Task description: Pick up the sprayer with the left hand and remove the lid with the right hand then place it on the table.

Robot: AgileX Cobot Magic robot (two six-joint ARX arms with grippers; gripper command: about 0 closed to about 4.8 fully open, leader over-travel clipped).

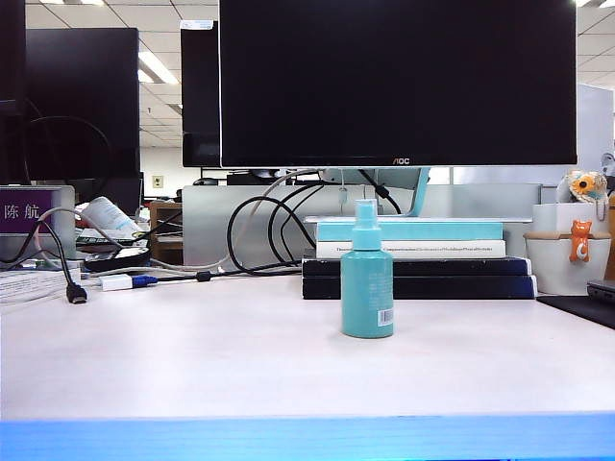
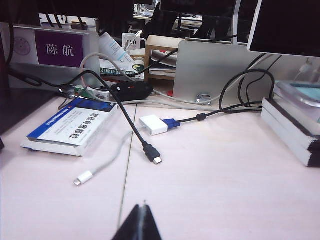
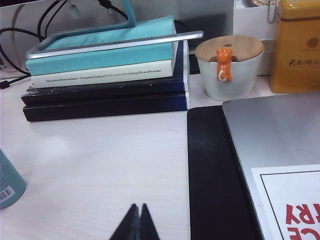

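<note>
On the counter (image 1: 192, 355) the bottle (image 1: 366, 283) is standing upright, cap (image 1: 365, 213) on, mid-counter. My left pincer (image 2: 142, 220) and right pincer (image 3: 136, 220) are both hovering closed and empty, the right one nearer.

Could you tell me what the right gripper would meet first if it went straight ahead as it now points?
Probably the stack of books: the shut right gripper points over bare table towards it, though depth is unclear.

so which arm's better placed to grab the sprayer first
Right, narrowly. The sprayer stands upright mid-table, and its base shows in the right wrist view near the shut right gripper. The left gripper, also shut, doesn't see it. The task still assigns the left.
</note>
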